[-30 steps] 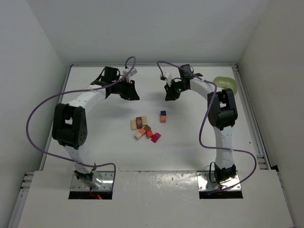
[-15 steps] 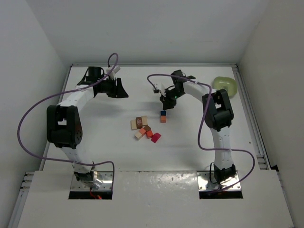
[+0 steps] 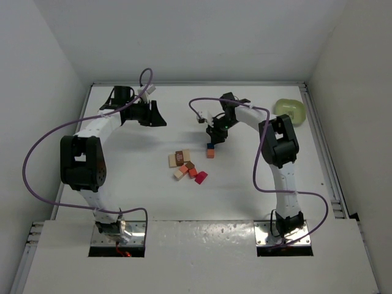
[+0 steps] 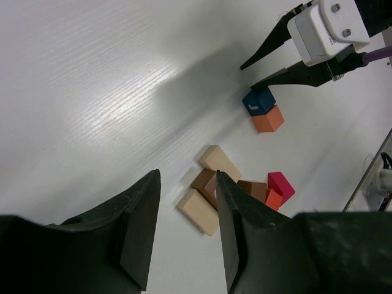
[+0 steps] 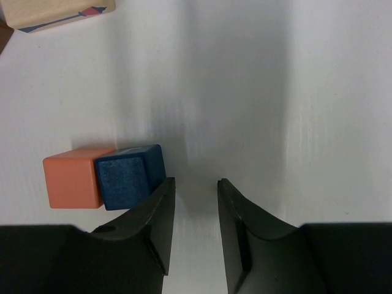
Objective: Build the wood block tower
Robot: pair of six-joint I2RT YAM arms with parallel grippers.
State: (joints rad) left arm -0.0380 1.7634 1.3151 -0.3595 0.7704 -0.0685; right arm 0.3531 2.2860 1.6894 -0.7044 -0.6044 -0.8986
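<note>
Your right gripper (image 5: 195, 184) has swung in just beside the blue block (image 5: 130, 176), jaws slightly apart, empty. That block touches the orange block (image 5: 72, 179); the other blocks (image 3: 185, 166) lie nearby. Your left gripper (image 4: 187, 184), part open and empty, has backed well away. The tower looks barely begun.

No text, brand or number is legible anywhere; the blue block (image 4: 258, 101) beside the orange block (image 4: 268, 119) bears only an unreadable pale mark

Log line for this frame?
left fingers: open, empty | right fingers: open, empty, beside blue block | orange block: touching it | other blocks: loose cluster
</note>
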